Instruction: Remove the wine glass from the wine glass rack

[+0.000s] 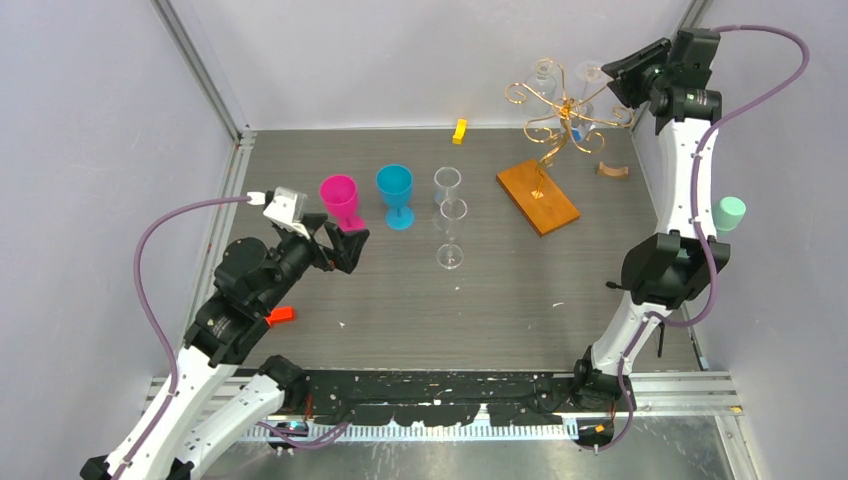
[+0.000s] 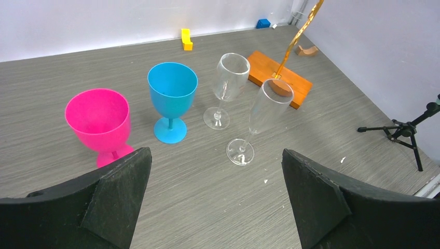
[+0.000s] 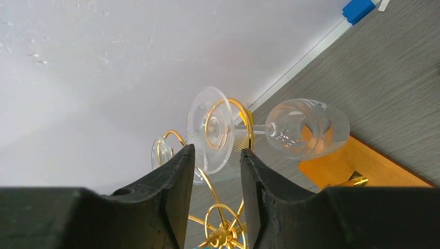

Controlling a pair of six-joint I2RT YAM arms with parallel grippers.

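Two clear wine glasses (image 3: 306, 129), apparently hanging inverted.

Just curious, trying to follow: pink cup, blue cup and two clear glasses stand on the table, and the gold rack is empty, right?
Not empty: the right wrist view shows two wine glasses hanging on the wine glass rack. The rest is right.
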